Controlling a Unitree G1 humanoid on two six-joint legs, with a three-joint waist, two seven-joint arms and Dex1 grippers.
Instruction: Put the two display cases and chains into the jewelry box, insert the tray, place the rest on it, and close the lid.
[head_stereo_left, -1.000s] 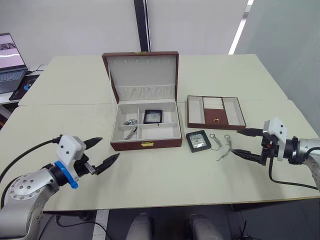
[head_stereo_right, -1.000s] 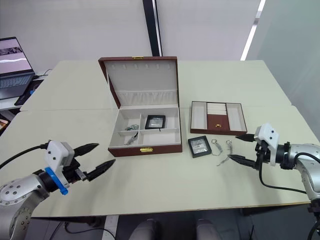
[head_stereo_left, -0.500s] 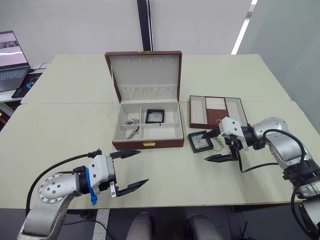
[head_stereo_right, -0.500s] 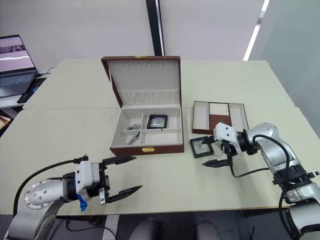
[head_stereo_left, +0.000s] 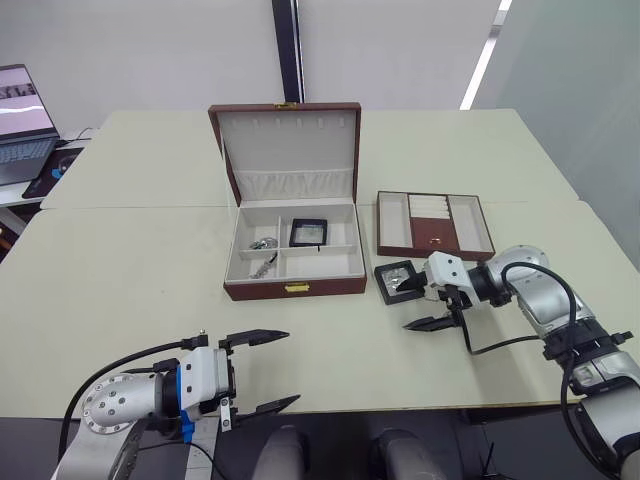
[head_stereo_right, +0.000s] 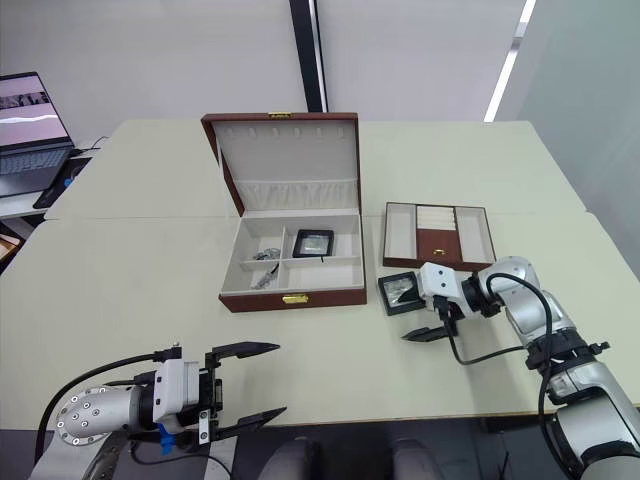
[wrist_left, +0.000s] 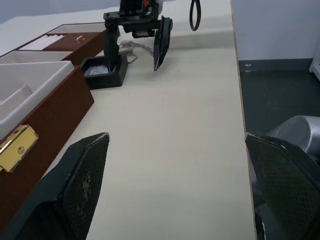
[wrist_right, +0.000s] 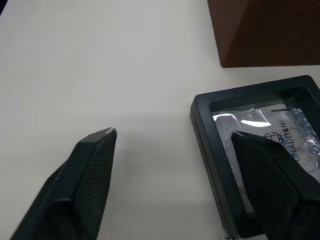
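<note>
- Display case (head_stereo_left: 397, 281), the one outside the box, is straddled by the spread fingers of the right gripper (head_stereo_left: 424, 303): one finger (wrist_right: 267, 175) is over its clear window, the other (wrist_right: 87, 172) over bare table on the side toward the robot. Nothing is gripped.
- This case is square, so no long axis governs the grasp. It lies flat on the table (head_stereo_left: 130, 260), between the front right corner of the jewelry box (head_stereo_left: 292, 262) and the tray (head_stereo_left: 432, 224), apart from both.
- The right arm is judged the nearer one; for a closing grip, the finger over the window need not clear the far edge of the case, as the fingers can close on its near rim.
- Chains (wrist_left: 136, 47) are seen just behind the case in the left wrist view, mostly hidden by the right gripper.
- The left gripper (head_stereo_left: 262, 372) is held with fingers spread and empty near the table's front edge, well apart from all task items.
- The box stands with the lid (head_stereo_left: 287, 141) raised; the other display case (head_stereo_left: 307, 232) and some silvery pieces (head_stereo_left: 263, 244) lie in its compartments.
- The tray remains outside the box, to its right.
- A laptop (head_stereo_left: 22, 124) sits at the far left.
</note>
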